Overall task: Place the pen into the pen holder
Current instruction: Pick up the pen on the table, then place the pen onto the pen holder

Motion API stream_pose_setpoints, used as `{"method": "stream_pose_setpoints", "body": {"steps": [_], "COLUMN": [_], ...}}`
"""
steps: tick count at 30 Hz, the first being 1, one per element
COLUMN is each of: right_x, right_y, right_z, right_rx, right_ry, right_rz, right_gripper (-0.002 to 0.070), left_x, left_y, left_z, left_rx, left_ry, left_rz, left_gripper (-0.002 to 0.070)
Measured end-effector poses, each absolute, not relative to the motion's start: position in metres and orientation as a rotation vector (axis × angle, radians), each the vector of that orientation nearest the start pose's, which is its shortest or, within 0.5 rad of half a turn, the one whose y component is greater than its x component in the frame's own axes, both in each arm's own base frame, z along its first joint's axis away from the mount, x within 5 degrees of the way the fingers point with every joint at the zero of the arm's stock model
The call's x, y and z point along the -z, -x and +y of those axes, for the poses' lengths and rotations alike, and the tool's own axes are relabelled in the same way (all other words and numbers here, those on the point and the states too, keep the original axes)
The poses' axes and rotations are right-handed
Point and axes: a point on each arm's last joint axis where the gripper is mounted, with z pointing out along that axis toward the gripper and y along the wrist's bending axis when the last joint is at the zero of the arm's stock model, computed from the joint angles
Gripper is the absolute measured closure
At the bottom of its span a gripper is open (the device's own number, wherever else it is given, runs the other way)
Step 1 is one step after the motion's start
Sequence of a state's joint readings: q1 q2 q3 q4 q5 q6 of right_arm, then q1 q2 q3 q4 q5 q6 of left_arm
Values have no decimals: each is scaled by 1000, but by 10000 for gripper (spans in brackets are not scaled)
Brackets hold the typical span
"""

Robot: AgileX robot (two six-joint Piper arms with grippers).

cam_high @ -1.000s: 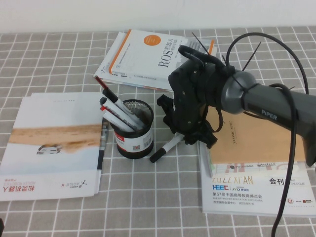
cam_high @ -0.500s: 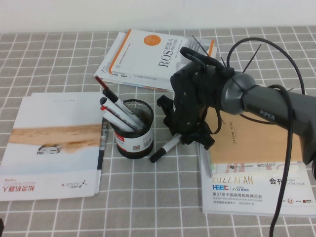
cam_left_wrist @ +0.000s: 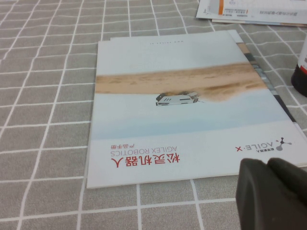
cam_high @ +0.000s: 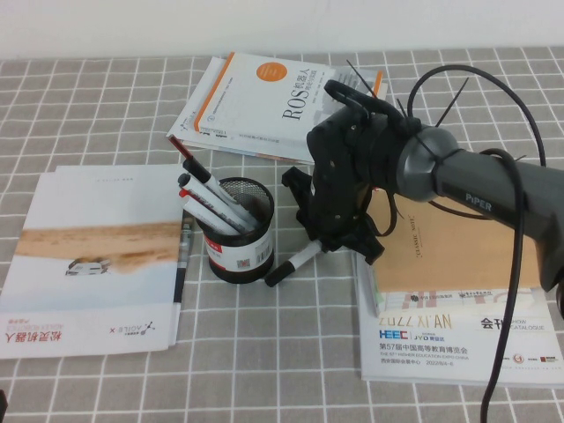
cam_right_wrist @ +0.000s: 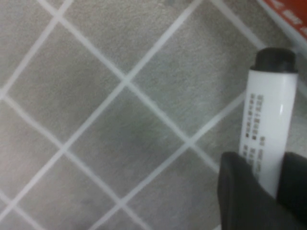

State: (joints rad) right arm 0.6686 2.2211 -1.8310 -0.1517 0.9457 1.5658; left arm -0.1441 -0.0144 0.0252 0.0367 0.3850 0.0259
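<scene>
Jaws of my right gripper pinch the pen across its white barrel, so the black end juts out low toward the holder, just beside them. I read this as the grip made and the lift to come; the pen slants just over the tabletop. My left gripper sits parked far off over a brochure; its jaws are shut.

book: "ros" | right arm: "piper" | brochure: "agilex robotics" | catalogue: "heec"
</scene>
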Motion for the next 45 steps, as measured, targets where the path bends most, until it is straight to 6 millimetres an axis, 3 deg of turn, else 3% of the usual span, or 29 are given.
{"method": "stream_pose_setpoints", "body": {"steps": [7,14,25,30,35,38,45], "right_x": [-203,-225,-269,-298,-329,-344,-350], "right_y": [-385,-377,-369,-367,-355,-347,-324], "right_z": [289,278,271,269,272,277,283], "right_rx": [-351,-200,-301,-390,-359,-390,-660], "right_ry": [-1082,-1043,-864,-625,-208,-94,153], "right_rz": [2627,2664,2634,2592,2515,2445,2075], "right_gripper": [568,568,568,568,568,568,568], "left_x": [-171,-171,-171,-171,-171,-171,-171], "left_y": [-52,-52,-52,-52,-52,-52,-52], "left_z": [-6,-6,-6,-6,-6,-6,-6], "left_rx": [45,45,45,45,45,45,45], "left_ry": [-182,-182,-182,-182,-182,-182,-182], "left_rz": [1870,1870,1870,1870,1870,1870,1870], "left_gripper": [678,678,678,678,678,678,678]}}
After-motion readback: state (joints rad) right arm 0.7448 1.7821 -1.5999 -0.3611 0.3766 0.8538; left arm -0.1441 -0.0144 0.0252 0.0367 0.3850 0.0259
